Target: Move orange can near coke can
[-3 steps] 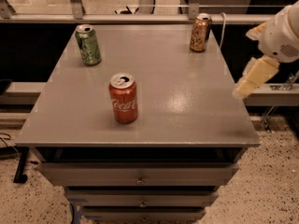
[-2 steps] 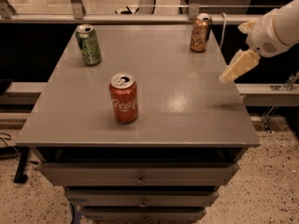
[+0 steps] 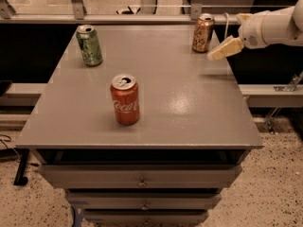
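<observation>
a: what is recorded, largest item first?

b: a grey table (image 3: 189, 108) is noted, with a flat, slightly glossy top. a stack of drawers (image 3: 142, 176) is seen beneath its front edge. a white arm (image 3: 274, 25) is seen entering from the right at the far corner.

a: and the gripper?

b: the gripper (image 3: 224, 37) is held above the table's far right edge, just right of the orange can (image 3: 203, 33). its two pale yellow fingers (image 3: 226, 48) are seen spread apart and nothing is held between them. the lower finger is angled down and left towards the can. no contact with the can is observed.

a: how is the orange can described?

b: it is a copper-orange metallic drink can with pale lettering down its side and a silver top. it is stood upright at the far right corner of the table.

a: the other cans?

b: the coke can (image 3: 125, 100) is bright red with white script and an opened silver top. it is stood upright left of centre, towards the front, well apart from the orange can. a green can (image 3: 89, 45) is stood upright at the far left.
</observation>
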